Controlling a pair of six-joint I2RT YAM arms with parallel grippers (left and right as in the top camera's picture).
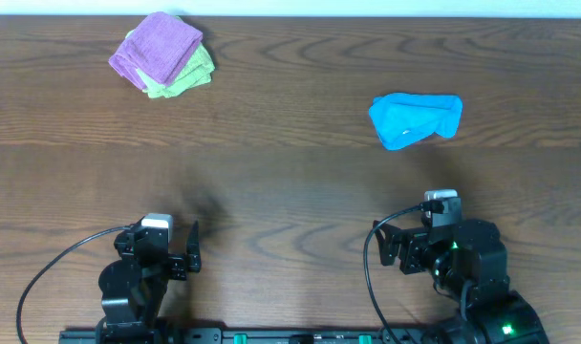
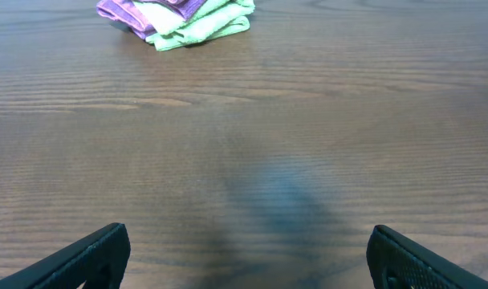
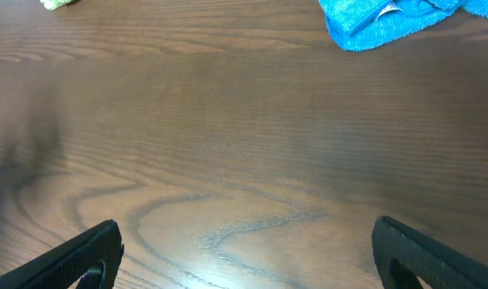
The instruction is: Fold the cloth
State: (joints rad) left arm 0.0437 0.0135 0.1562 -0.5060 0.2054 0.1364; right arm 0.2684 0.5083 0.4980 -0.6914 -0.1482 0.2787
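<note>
The lilac cloth lies folded at the far left of the table, on top of a lime-green folded cloth. It also shows at the top of the left wrist view. My left gripper is open and empty, low over bare wood near the front edge, far from the cloth. My right gripper is open and empty near the front right. In the overhead view the left gripper and right gripper both sit at the near edge.
A bright blue crumpled cloth lies at the back right, also in the right wrist view. The dark wood table stretches between the arms and the cloths. Cables trail by both arm bases.
</note>
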